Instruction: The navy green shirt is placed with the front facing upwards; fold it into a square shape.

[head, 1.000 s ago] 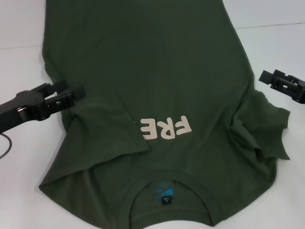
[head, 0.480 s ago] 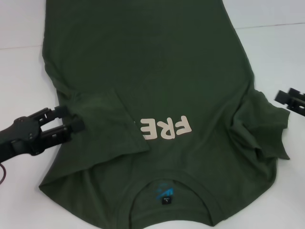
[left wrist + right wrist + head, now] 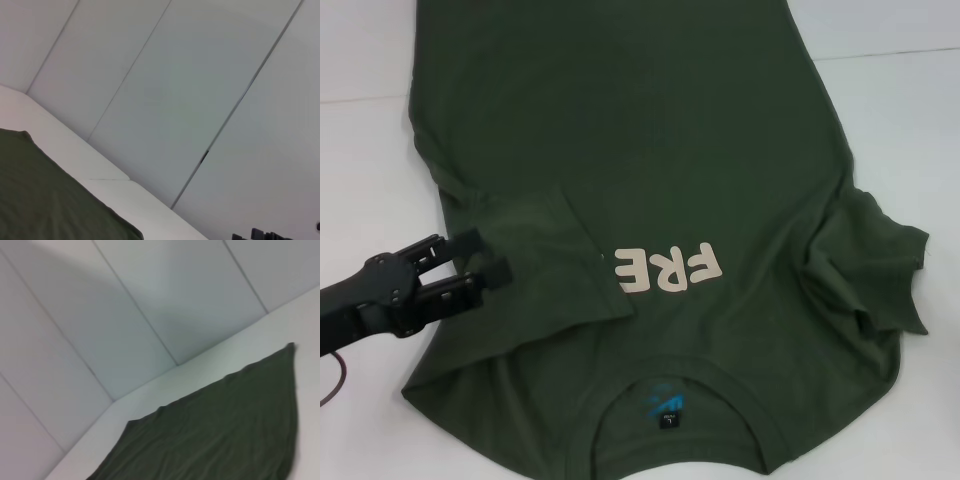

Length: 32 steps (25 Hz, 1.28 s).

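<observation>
Head view: left gripper (image 3: 488, 258) sits over the shirt's (image 3: 640, 130) left edge, fingers spread, nothing between them, pointing inward across the cloth. Shirt lies flat on the white table (image 3: 360, 180), front up, collar (image 3: 675, 405) nearest the robot, hem far away; long axis runs straight away from the robot, roughly crosswise to the gripper's pointing direction. Left sleeve (image 3: 555, 255) is already laid in over the chest, just ahead of the fingertips, covering part of the print. Right sleeve (image 3: 870, 265) is bunched and sticking out, well apart from the left gripper on the far side of the shirt. Right gripper is out of frame, state not visible. My read: right sleeve goes next, and that's the right arm's reach, not the left's. Readable text: cream print (image 3: 665, 268) shows "FRE", upside down from the robot's side, rest hidden under the sleeve. Black neck label (image 3: 663, 405) with blue logo, lettering too small to read.
</observation>
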{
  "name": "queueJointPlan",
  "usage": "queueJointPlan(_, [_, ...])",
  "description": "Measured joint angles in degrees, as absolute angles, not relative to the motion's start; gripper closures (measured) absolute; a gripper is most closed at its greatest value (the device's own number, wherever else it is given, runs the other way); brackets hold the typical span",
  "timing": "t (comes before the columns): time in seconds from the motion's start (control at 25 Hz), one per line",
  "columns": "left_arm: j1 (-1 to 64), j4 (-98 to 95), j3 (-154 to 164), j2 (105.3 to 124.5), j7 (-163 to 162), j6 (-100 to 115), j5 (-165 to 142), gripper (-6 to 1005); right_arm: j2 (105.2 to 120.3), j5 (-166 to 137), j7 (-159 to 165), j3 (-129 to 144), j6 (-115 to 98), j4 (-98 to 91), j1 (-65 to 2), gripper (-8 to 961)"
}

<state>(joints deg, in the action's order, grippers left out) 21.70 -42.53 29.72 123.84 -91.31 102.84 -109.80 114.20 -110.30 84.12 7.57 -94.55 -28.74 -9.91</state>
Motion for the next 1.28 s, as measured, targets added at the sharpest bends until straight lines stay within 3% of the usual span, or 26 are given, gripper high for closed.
queueJointPlan(0.68, [23.2,-40.4,30.0,123.41,-92.5,100.2,-109.8,113,114.31,-117.1,86.1,7.4,-89.6,-28.2,-9.1,41])
queueJointPlan(1.28, [23.9,-40.4,29.9,122.96,-92.9,100.1,-109.8,113,115.83,-119.6,87.5,7.5,-87.1,-27.9,-12.0,42])
